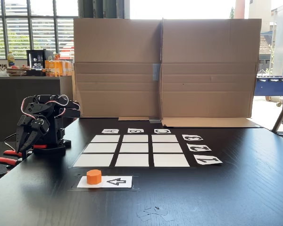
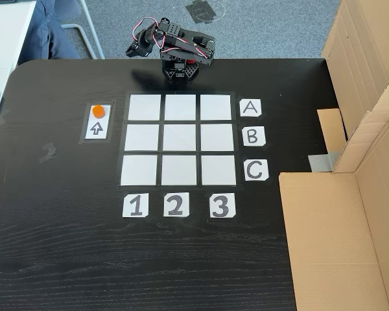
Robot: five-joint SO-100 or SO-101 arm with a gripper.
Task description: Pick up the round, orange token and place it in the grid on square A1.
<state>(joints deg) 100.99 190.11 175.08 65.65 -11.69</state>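
Sitting on the white arrow card (image 2: 98,121) near the table's (image 2: 52,246) left edge in a fixed view: the round, orange token (image 2: 98,110), just beside the grid (image 2: 179,140), nearest square A1 (image 2: 143,107). Resting folded by the far edge, well apart: the gripper (image 1: 23,141), jaws shut.

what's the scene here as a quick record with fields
token: small round orange puck on the white arrow card, at the arrow's tip
grid: 3x3 white squares split by black lines, all nine blank
square A1: corner cell nearest the card, blank
arm: black arm folded at the table edge by row A
hand: hangs off the table edge, holds nothing; shut
backdrop: brown cardboard wall
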